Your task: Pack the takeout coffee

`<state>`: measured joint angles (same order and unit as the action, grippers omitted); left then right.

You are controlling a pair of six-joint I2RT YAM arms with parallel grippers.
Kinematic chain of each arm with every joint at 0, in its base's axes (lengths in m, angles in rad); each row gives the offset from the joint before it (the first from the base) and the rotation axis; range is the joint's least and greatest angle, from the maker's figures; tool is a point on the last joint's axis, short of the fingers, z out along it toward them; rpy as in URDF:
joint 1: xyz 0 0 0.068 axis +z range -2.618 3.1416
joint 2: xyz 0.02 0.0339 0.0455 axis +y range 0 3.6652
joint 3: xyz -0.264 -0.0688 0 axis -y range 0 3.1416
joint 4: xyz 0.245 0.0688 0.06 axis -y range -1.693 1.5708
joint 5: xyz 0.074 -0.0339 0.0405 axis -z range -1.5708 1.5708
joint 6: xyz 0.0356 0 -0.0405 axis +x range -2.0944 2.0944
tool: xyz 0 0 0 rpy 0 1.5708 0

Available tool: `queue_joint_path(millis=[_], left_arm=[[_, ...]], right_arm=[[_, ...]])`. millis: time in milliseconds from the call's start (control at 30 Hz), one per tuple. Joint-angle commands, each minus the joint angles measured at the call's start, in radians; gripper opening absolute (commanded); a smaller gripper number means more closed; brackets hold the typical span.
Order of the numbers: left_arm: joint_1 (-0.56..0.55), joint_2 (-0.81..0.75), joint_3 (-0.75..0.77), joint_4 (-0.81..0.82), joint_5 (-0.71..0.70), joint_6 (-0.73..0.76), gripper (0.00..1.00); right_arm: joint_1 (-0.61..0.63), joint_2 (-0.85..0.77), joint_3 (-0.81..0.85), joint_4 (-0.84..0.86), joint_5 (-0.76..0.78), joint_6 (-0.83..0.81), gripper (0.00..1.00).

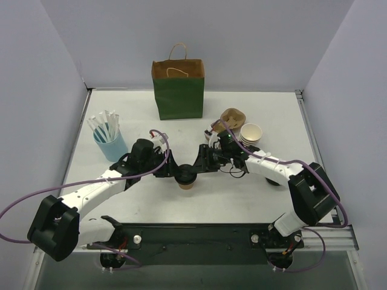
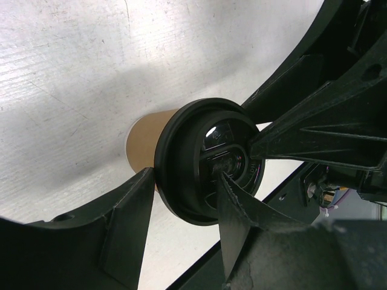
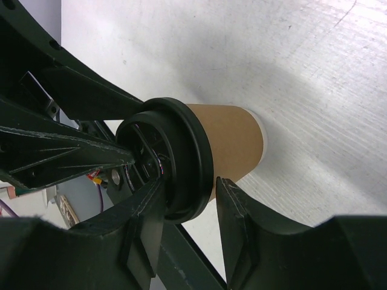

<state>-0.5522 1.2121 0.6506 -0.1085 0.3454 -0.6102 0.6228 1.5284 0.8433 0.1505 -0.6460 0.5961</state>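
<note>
Your left end effector (image 2: 184, 181) and right end effector (image 3: 192, 184) straddle the lidded takeout coffee (image 1: 187, 181); grip unclear. Likely light, crushable: squeeze gently under the stiffer rim.

Place: robotics lab test cell.
Evidence: left arm (image 1: 91, 193) and right arm (image 1: 272, 164) are sitting bolted to a rail (image 1: 199, 232); plain walls (image 1: 36, 72) are enclosing the table (image 1: 242, 202); cables (image 1: 15, 211) are trailing.
</note>
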Motion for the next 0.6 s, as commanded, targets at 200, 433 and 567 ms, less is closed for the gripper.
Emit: queue_joint_path(millis=[200,433,567], left_arm=[[0.006,0.001,0.004,0.009,-0.009,0.013,0.54],[0.005,-0.023,-0.068,0.039,-0.051,-0.031,0.5],[0.001,-0.054,-0.106,0.061,-0.075,-0.062,0.5]], right_arm=[[0.011,0.076,0.048,-0.103,-0.014,-0.13,0.36],[-0.001,0.07,0.097,-0.124,-0.023,-0.095,0.42],[-0.024,0.052,0.125,-0.124,-0.029,-0.013,0.49]])
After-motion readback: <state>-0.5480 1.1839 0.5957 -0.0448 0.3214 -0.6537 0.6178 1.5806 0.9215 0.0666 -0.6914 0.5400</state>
